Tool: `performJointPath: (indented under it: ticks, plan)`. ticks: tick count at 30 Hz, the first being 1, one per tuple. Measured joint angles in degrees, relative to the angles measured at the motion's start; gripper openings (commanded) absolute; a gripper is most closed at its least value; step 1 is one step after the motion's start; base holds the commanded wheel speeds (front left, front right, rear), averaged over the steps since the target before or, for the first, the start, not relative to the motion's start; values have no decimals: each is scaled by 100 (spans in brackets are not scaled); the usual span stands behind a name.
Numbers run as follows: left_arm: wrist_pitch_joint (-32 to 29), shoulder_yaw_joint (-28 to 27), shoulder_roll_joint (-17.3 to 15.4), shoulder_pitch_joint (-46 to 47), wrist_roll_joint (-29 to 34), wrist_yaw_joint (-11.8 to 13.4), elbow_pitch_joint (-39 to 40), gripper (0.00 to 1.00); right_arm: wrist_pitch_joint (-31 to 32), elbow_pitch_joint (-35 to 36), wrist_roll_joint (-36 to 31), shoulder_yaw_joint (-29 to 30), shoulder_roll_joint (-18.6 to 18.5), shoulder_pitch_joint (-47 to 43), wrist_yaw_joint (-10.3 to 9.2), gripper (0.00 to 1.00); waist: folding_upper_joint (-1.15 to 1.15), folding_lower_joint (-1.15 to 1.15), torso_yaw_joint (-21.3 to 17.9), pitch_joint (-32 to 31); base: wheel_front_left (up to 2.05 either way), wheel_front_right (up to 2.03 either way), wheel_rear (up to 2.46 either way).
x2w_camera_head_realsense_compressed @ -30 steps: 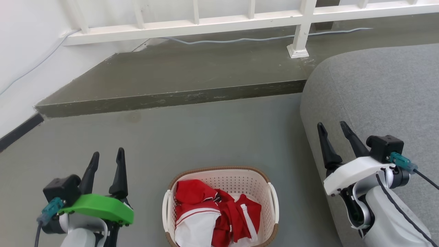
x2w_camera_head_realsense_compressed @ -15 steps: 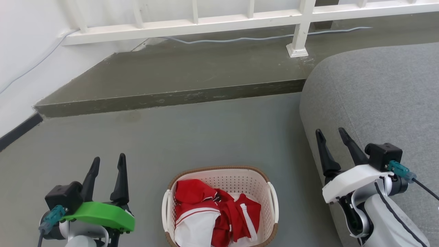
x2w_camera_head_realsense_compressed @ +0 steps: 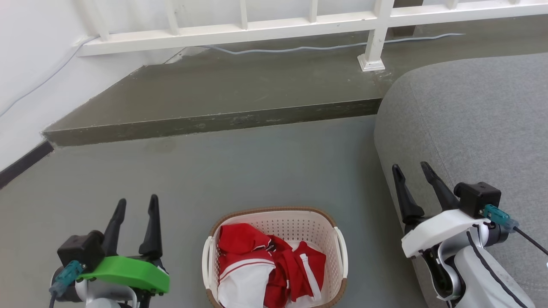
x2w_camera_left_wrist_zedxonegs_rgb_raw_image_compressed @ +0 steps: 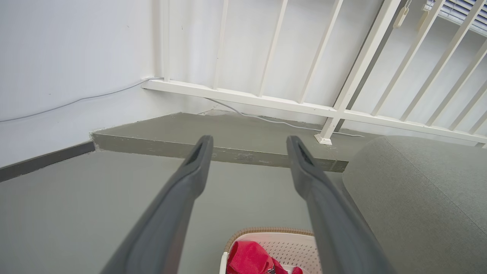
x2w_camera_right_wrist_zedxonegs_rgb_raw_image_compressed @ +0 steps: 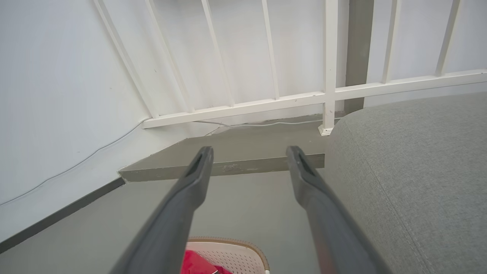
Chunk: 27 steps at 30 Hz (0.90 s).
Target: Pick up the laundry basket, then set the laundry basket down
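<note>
A home is suggested, probably a living area. A grey fabric sofa (x2w_camera_head_realsense_compressed: 471,119) is seen beside a grey floor (x2w_camera_head_realsense_compressed: 257,171) with a raised step (x2w_camera_head_realsense_compressed: 214,122), bounded by a white railing (x2w_camera_head_realsense_compressed: 239,30) and a white wall (x2w_camera_head_realsense_compressed: 34,51). Red and white clothes (x2w_camera_head_realsense_compressed: 257,256) are heaped in a laundry basket (x2w_camera_head_realsense_compressed: 291,226) set on the floor.
</note>
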State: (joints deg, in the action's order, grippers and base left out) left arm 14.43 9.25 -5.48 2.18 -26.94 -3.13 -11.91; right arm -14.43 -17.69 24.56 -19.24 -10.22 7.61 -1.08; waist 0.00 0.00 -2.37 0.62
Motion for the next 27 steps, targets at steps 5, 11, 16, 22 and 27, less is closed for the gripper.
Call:
performJointPath:
  ticks: [5,11,16,22,27]
  plan:
    - [-26,43,111,-69,-2,-64,-200,0,2,-176,2,-21,98,-143,-1,0,0,0,1,-1,0,0,0]
    - [-87,4,135,-131,-182,-64,-269,0,46,-229,175,73,140,-281,7,0,0,0,11,-4,0,0,0]
    - [-210,-89,137,-131,-543,-65,-305,0,158,-225,531,205,170,-280,55,0,0,0,24,-7,0,0,0]
    - [-343,-164,147,-130,-993,-91,-316,0,297,-214,1063,352,215,-280,91,0,0,0,39,-10,0,0,0]
    - [-443,-226,157,-127,-1285,-97,-338,0,398,-202,1372,481,258,-280,118,0,0,0,51,-12,0,0,0]
